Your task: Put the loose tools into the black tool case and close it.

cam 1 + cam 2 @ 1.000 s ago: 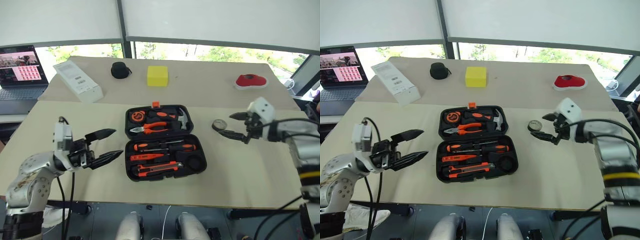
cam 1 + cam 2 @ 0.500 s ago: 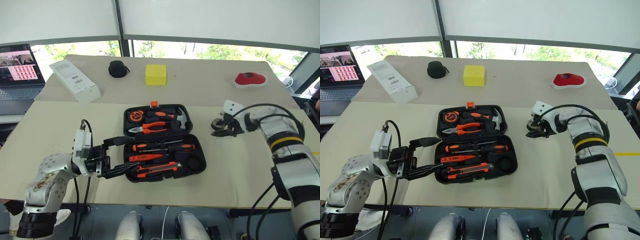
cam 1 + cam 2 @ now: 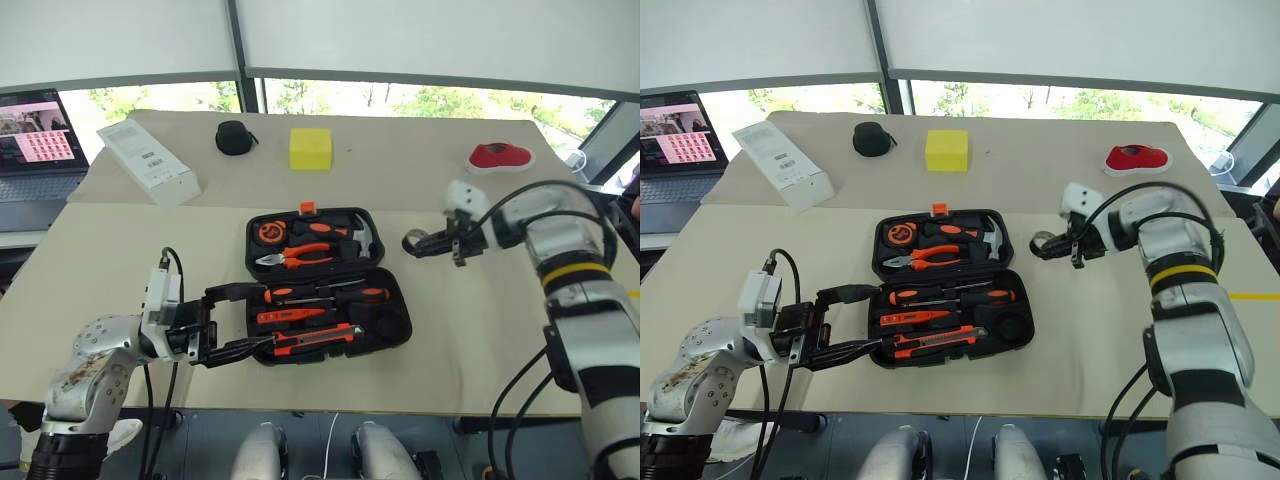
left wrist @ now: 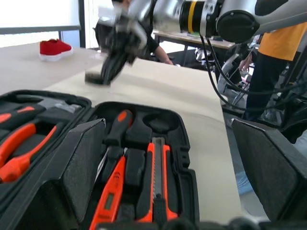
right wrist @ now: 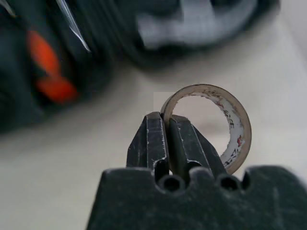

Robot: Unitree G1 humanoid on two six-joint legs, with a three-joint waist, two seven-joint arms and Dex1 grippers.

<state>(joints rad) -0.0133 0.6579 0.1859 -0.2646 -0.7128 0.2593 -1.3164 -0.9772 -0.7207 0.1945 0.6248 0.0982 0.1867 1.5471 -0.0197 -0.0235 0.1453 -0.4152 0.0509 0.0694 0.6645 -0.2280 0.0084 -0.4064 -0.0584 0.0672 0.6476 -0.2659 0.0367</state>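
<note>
Open black tool case point(image 3: 392, 330) holding screwdrivers point(image 3: 330, 294), right gripper point(image 3: 418, 243) clamped on tape roll point(image 5: 211, 122), left gripper point(image 3: 238, 322) apart

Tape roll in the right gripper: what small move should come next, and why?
Probably carry it on over the round empty recess at the near right corner of the black tool case. The right gripper is shut on the tape roll, pinching its wall, and holds it above the table just right of the open case, whose other recesses look filled.
</note>
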